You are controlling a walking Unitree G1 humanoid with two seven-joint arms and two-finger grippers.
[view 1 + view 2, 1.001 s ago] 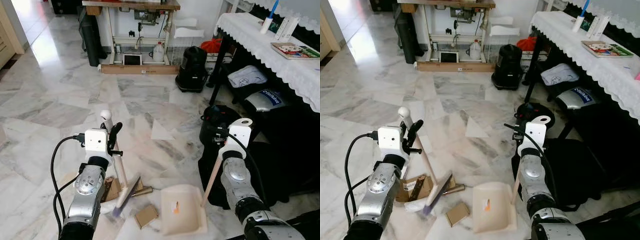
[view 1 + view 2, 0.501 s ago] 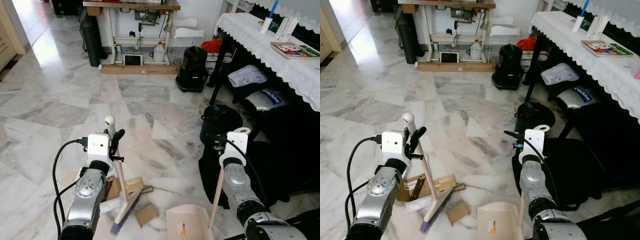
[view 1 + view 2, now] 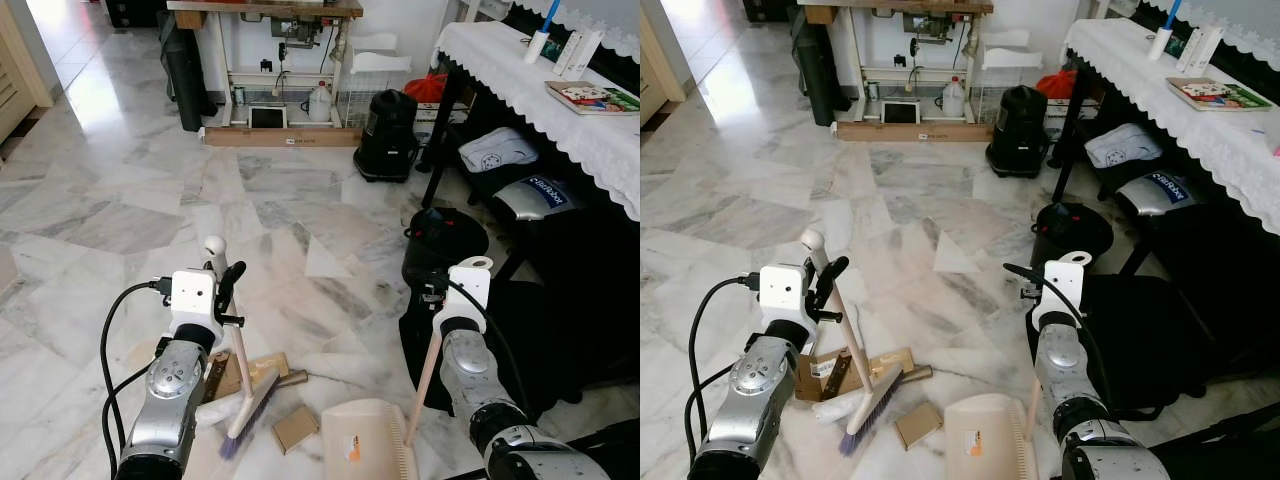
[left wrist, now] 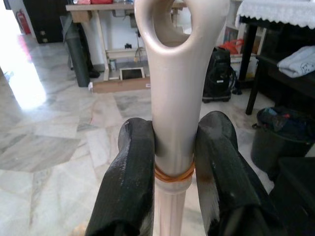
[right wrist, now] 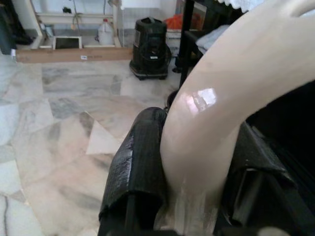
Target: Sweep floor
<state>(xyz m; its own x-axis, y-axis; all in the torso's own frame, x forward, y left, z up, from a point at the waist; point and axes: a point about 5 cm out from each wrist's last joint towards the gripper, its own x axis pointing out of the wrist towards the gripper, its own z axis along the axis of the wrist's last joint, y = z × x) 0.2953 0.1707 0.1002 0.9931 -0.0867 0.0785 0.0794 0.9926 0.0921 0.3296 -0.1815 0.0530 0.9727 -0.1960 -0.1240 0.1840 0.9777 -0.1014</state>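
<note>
**Cream broom and dustpan closing on cardboard scraps**

Clamping the cream broom near the top of its handle with the left gripper, both black fingers pressing against the stem just under the hanging loop. Gripping the dustpan by its upright handle with the right gripper, fingers closed around the curved cream grip. Resting the bristles on the marble floor at the near left, touching a flat cardboard strip; lying just right of the bristles, a small cardboard square, between broom and pan.

Risking a miss: holding the pan well right of the scraps, probably too far for a short stroke. Risking the flat cardboard sliding under the bristles rather than moving, and the broom twisting in such a high grip. Risking pushing scraps onto the black bags at the right.

Reading little: white lettering on a dark bag under the table, too small to spell out; an orange mark on the pan, unreadable.
</note>
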